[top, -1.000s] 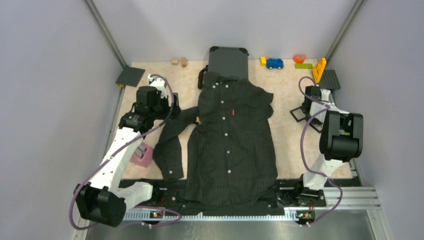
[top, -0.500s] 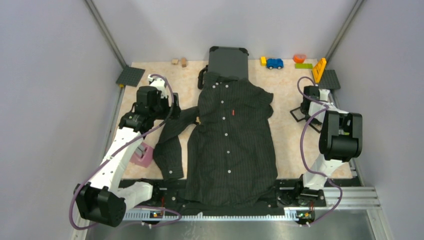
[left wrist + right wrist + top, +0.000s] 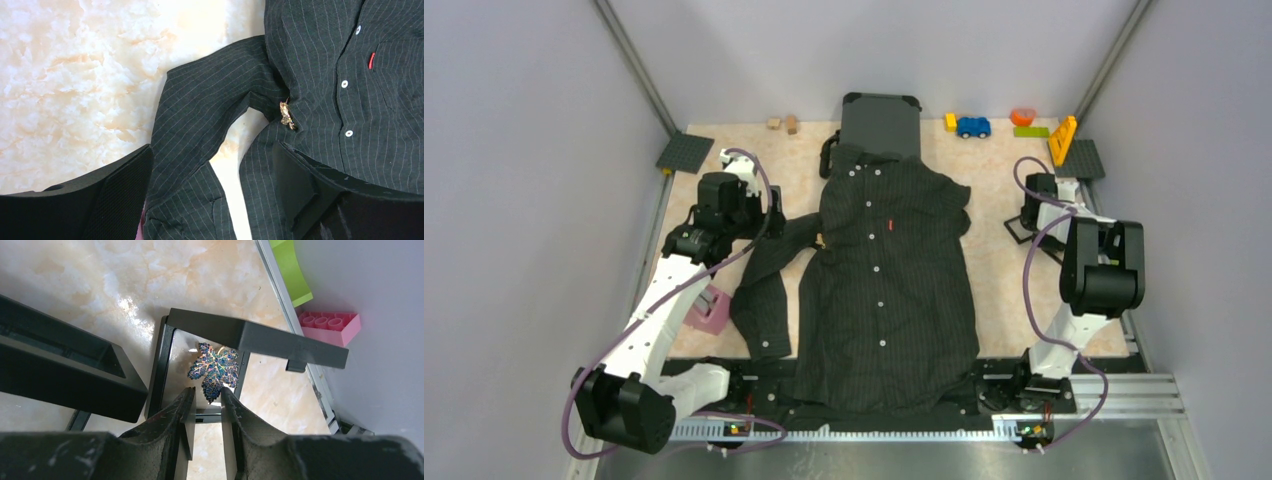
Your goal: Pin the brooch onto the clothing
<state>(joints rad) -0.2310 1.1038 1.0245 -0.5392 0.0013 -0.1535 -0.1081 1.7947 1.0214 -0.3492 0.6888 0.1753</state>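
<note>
A cream marbled worktop [image 3: 75, 270] fenced by grey walls carries everything. The right end effector [image 3: 207, 396] points down into an open black box [image 3: 161, 370]. Its jaws are drawn to a narrow gap, with the lower tip of the brooch [image 3: 212, 365], a blue leaf, between the fingertips. One pad looks to touch the leaf's edge; whether the pinch has actually taken hold I cannot tell. The narrow tip seems the sensible place to grasp, since it leaves the broad leaf free for pinning. Just beyond the fingertips the box's lid [image 3: 280, 342] stands raised over the leaf, so the approach has to come from the near side, under it. Past the box, by the wall rail, lie a pink brick [image 3: 330, 325] and a green one [image 3: 292, 270], apart from the work.

Well off to this end effector's left, the shirt [image 3: 889, 290] lies flat, buttoned and front up, a ready face for pinning. The left end effector [image 3: 214, 150] hovers over it with jaws spread wide and nothing in them. It straddles the bent sleeve [image 3: 200, 115], probably placed to steady the cloth. Just ahead of it, at the armpit, a small gold piece [image 3: 286, 116] sits on the fabric; whether it is pinned I cannot tell.
</note>
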